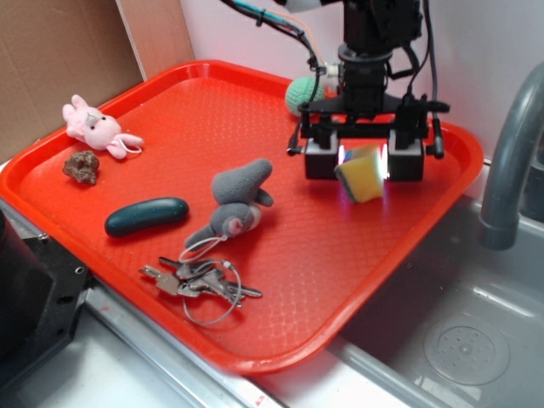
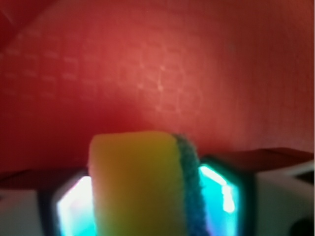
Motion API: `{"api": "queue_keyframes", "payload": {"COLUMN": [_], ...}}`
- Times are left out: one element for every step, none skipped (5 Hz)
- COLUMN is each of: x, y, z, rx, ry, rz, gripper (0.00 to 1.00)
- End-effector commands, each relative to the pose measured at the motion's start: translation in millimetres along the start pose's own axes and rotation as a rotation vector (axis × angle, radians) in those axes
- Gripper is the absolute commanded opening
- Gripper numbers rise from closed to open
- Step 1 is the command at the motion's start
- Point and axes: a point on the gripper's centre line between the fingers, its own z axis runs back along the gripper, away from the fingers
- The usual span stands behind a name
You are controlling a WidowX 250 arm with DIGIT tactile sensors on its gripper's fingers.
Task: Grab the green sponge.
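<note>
The green sponge (image 1: 361,174) is a yellow foam wedge with a thin dark greenish scouring layer on one face. It sits tilted between the two fingers of my gripper (image 1: 364,161), over the right part of the red tray (image 1: 280,357). In the wrist view the sponge (image 2: 138,182) fills the gap of the gripper (image 2: 147,206), its scouring layer against the right glowing pad (image 2: 219,189) and its foam against the left pad (image 2: 74,206). The gripper is shut on it.
On the tray lie a green textured ball (image 1: 299,93) behind the gripper, a grey plush (image 1: 238,204), keys (image 1: 200,285), a dark teal oblong object (image 1: 146,216), a brown rock (image 1: 82,166) and a pink bunny (image 1: 95,127). A grey faucet (image 1: 510,161) and sink (image 1: 459,340) lie to the right.
</note>
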Motion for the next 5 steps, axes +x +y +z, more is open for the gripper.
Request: {"api": "queue_keyframes", "payload": {"x": [53, 28, 10, -27, -63], "y": [10, 53, 113, 146, 173], "z": [99, 125, 131, 148, 163], "rx": [-0.039, -0.016, -0.107, -0.042, -0.011], "ry": [-0.211, -0.168, -0.195, -0.196, -0.217], "rz": [-0.106, -0.135, -0.247, -0.275, -0.271], "gripper": [0.0, 0.0, 0.0, 0.0, 0.0]}}
